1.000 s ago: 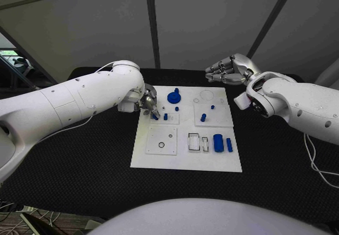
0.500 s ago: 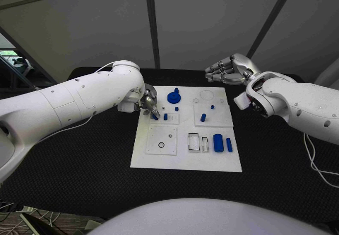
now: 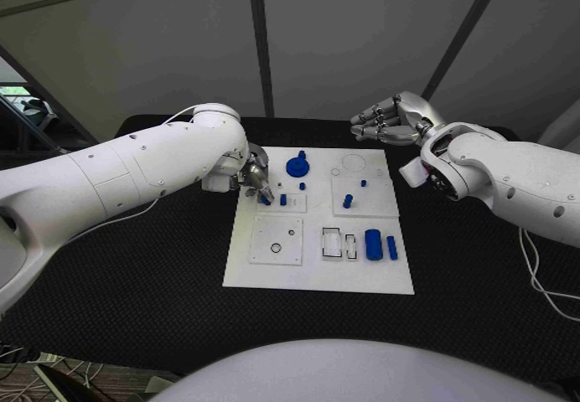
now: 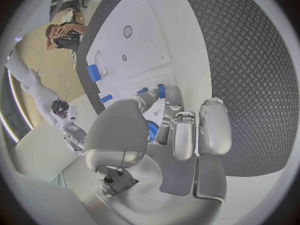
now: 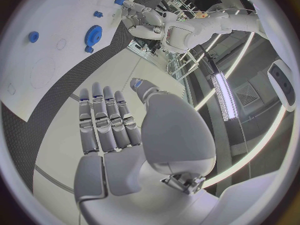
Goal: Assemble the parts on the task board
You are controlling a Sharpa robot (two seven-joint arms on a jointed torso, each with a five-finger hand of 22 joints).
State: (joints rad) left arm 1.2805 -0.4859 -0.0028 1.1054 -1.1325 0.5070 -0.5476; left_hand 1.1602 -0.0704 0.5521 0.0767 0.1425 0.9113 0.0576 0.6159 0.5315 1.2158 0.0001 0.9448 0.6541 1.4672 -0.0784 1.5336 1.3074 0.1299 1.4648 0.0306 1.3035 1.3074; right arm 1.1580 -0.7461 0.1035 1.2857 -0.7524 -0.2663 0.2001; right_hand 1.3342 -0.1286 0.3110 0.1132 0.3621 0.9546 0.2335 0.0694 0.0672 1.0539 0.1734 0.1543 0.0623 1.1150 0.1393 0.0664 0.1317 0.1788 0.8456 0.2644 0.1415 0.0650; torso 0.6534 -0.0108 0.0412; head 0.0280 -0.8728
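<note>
The white task board (image 3: 317, 270) lies mid-table. My left hand (image 3: 251, 178) hovers over its back left corner and pinches a small blue peg (image 3: 264, 198) between thumb and fingertip; the same peg (image 4: 161, 90) shows at the fingertips (image 4: 173, 96) in the left wrist view. Close by on the board are another short peg (image 3: 283, 199), a blue gear (image 3: 297, 166) and a tiny blue piece (image 3: 302, 186). My right hand (image 3: 387, 119) hangs beyond the board's back right corner, holding nothing, its fingers (image 5: 106, 117) straight and side by side.
A blue peg (image 3: 347, 201) and a small stud (image 3: 364, 182) stand on the back right plate. A thick blue cylinder (image 3: 374, 244) and a slim blue bar (image 3: 391, 247) lie at the right edge. The front left plate has a ring hole (image 3: 277, 248).
</note>
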